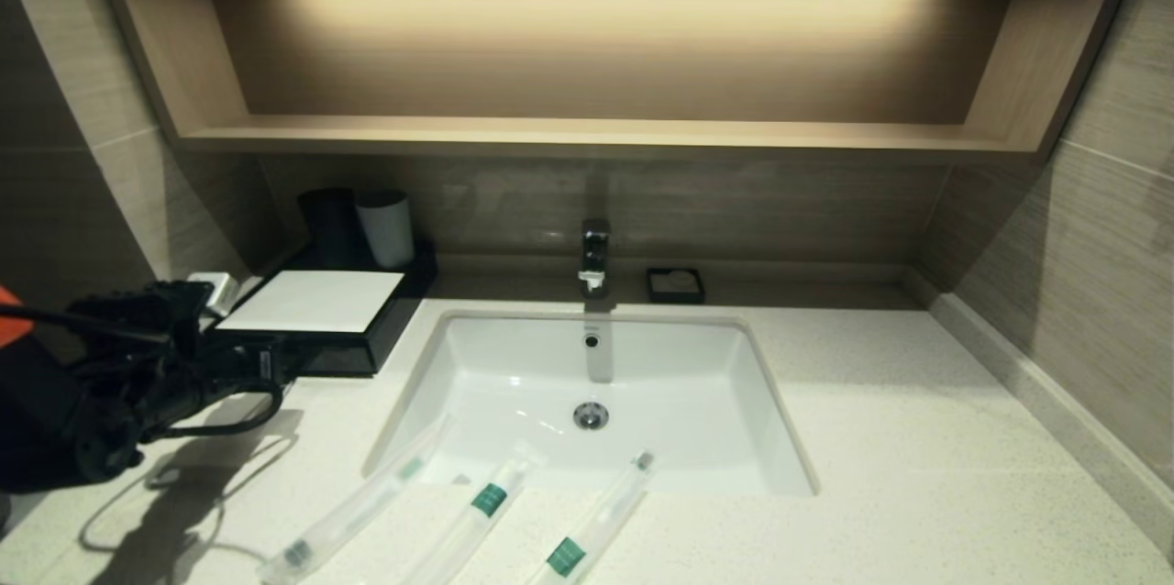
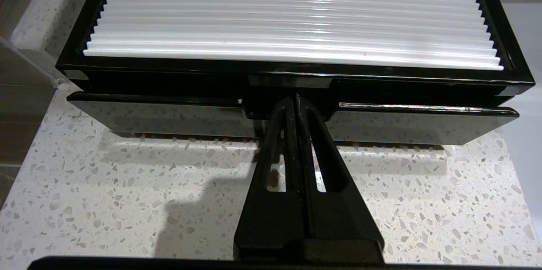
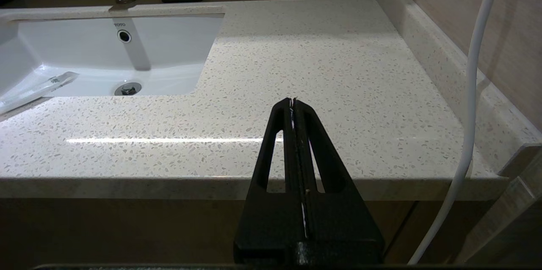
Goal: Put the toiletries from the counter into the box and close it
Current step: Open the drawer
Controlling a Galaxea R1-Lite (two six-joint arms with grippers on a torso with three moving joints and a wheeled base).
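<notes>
The black box point(image 1: 367, 342) with its white top panel point(image 1: 312, 301) stands on the cream counter point(image 1: 917, 438), left of the sink. My left gripper point(image 1: 280, 363) is shut, its tips point(image 2: 294, 101) in the centre notch of the drawer front point(image 2: 169, 117), which stands slightly proud of the box. Three toiletries in clear sleeves lie at the sink's front edge: a left one point(image 1: 358, 507) with a dark tip, a middle one point(image 1: 477, 516) and a right one point(image 1: 596, 521) with green bands. My right gripper point(image 3: 293, 100) is shut and empty over the counter's front edge, outside the head view.
A white sink point(image 1: 514, 383) with a faucet point(image 1: 594, 255) is set in the counter. A small black soap dish point(image 1: 675, 284) sits behind it. A black cup point(image 1: 330, 220) and a white cup point(image 1: 387, 227) stand behind the box. A white cable point(image 3: 470, 92) hangs by the right wall.
</notes>
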